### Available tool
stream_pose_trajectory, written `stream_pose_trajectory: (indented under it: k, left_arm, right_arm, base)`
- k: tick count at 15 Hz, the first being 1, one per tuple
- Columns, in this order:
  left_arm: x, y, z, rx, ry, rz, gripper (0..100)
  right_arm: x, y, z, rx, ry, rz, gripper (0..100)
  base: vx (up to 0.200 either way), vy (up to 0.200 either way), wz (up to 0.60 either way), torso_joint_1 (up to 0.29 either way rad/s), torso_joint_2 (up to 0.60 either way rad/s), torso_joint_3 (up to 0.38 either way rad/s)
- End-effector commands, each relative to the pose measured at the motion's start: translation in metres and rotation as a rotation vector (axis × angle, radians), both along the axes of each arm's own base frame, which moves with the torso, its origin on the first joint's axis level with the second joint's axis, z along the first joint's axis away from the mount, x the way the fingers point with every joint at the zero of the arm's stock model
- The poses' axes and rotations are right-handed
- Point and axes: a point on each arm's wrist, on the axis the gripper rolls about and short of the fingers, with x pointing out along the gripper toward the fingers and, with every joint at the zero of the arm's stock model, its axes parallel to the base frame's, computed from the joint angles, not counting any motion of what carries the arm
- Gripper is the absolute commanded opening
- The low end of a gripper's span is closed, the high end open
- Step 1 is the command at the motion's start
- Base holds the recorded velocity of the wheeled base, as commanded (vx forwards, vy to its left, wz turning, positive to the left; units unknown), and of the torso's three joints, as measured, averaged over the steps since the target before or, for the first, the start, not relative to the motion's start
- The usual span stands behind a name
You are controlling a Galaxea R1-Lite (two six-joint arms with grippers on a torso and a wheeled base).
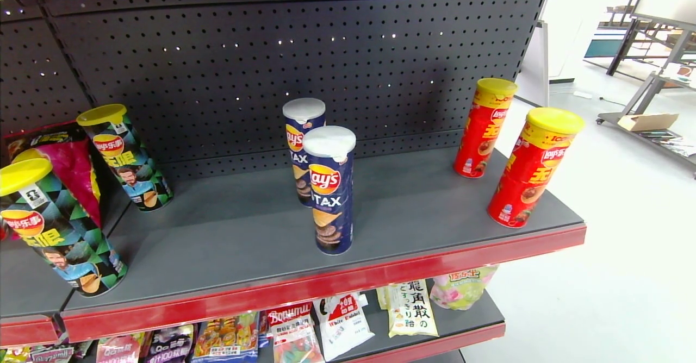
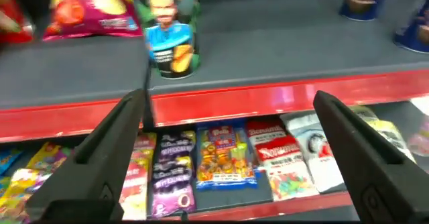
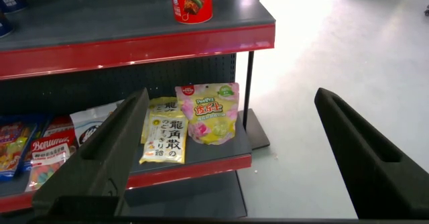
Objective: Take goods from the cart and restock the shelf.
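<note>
- Left tool (image 2: 228, 102) and right tool (image 3: 231, 95) gape wide, empty, facing the shelf (image 1: 424, 211).
- Chip cans (image 1: 329, 189) stand upright on it.
- We judge ourselves between loads; next move calls for reaching the cart.

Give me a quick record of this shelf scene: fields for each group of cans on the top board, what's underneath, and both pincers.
shelf board: grey, red front edge, pegboard back
blue cans: two standing mid-board, one behind the other
red cans: two standing at the right end, apart
green-patterned cans: two with yellow lids, standing at the left
pink bag: between the green-patterned cans
snack bags: in a row on the lower shelf
left pincer: open, empty
right pincer: open, empty
</note>
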Motion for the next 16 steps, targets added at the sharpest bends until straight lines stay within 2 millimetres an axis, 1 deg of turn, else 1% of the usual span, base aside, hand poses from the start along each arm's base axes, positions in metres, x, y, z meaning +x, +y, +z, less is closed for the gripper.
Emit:
stream_pose_trajectory:
  k: [1,8,16]
  left_arm:
    - [0.0003,0.0001,0.0001,-0.002,0.004,0.004,100]
    - [0.0003,0.0002,-0.0001,0.007,0.006,0.008,100]
    - [0.0003,0.0000,-0.0001,0.016,0.007,-0.001,100]
  right_arm:
    - [0.0001,0.0000,0.0000,0.000,0.001,0.001,100]
    - [0.0001,0.0000,0.0000,-0.003,0.001,0.000,100]
    - [0.0001,0.0000,0.0000,-0.002,0.001,0.001,100]
  base:
    - [0.000,0.000,0.00,0.000,0.00,0.000]
    - [0.000,0.000,0.00,0.000,0.00,0.000]
    - [0.000,0.000,0.60,0.006,0.00,0.001]
